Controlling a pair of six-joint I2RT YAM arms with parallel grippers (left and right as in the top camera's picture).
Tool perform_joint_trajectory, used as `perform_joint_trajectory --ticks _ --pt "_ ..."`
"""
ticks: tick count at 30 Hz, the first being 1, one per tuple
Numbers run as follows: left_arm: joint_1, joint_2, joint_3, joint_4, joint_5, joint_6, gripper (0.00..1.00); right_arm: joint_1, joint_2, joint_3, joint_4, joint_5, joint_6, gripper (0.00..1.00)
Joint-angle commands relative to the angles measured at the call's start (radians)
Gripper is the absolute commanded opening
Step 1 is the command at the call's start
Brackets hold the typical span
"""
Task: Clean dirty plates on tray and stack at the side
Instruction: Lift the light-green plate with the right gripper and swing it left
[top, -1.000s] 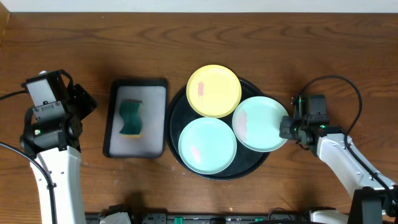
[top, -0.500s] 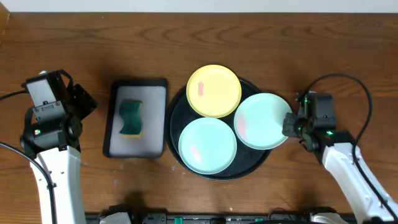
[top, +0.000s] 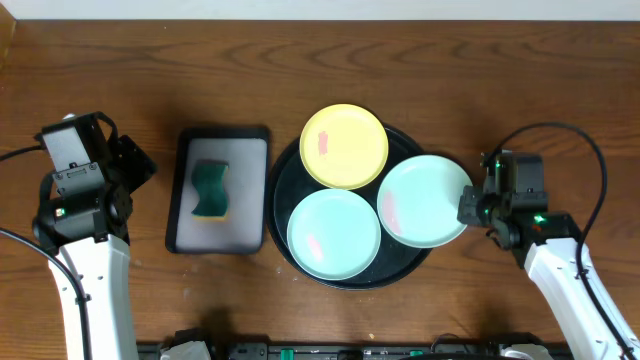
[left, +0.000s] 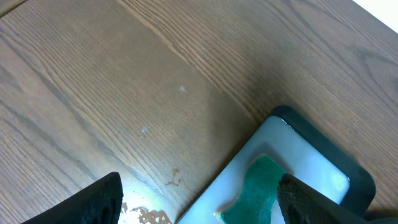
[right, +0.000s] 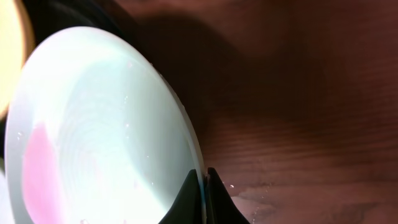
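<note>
Two plates lie on the round black tray (top: 283, 172). A pale yellow plate (top: 344, 146) is at the back and a mint green plate (top: 333, 233) at the front, each with a pink smear. A second mint plate (top: 424, 200) is held up over the tray's right rim. My right gripper (top: 470, 208) is shut on that plate's right edge. In the right wrist view the fingers (right: 204, 186) pinch the rim of this smeared plate (right: 99, 124). My left gripper (top: 135, 162) stands open at the far left, above bare wood beside the small tray. Its wrist view shows nothing between the left gripper's (left: 199, 205) fingers.
A rectangular black tray (top: 218, 145) with a grey inside sits left of the round tray and holds a green sponge (top: 211, 190). The left wrist view shows that sponge (left: 258, 190) and a wet patch on the wood. Bare wooden table lies right of the round tray.
My right gripper has moved up, lifting the mint plate. The left arm has not moved.
</note>
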Motion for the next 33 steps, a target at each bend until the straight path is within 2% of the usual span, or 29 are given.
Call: perform_joint_trajectory --ticks 1,11,19,23,33 --pt "0.005 0.002 0.017 -0.004 -0.006 -0.005 0.8 0.001 -0.013 0.084 -0.012 -0.037 0.039 0.01" --pt "0.005 0.002 0.017 -0.004 -0.005 -0.005 0.8 0.043 -0.009 0.139 0.037 -0.117 0.077 0.01" --pt "0.005 0.002 0.017 -0.003 -0.005 -0.005 0.8 0.196 0.061 0.14 0.184 -0.112 0.196 0.01" --pt "0.005 0.002 0.017 -0.004 -0.005 -0.005 0.8 0.29 0.122 0.153 0.248 -0.043 0.245 0.01" --pt "0.005 0.002 0.017 -0.004 -0.005 -0.005 0.8 0.487 0.389 0.424 0.256 0.006 0.256 0.01"
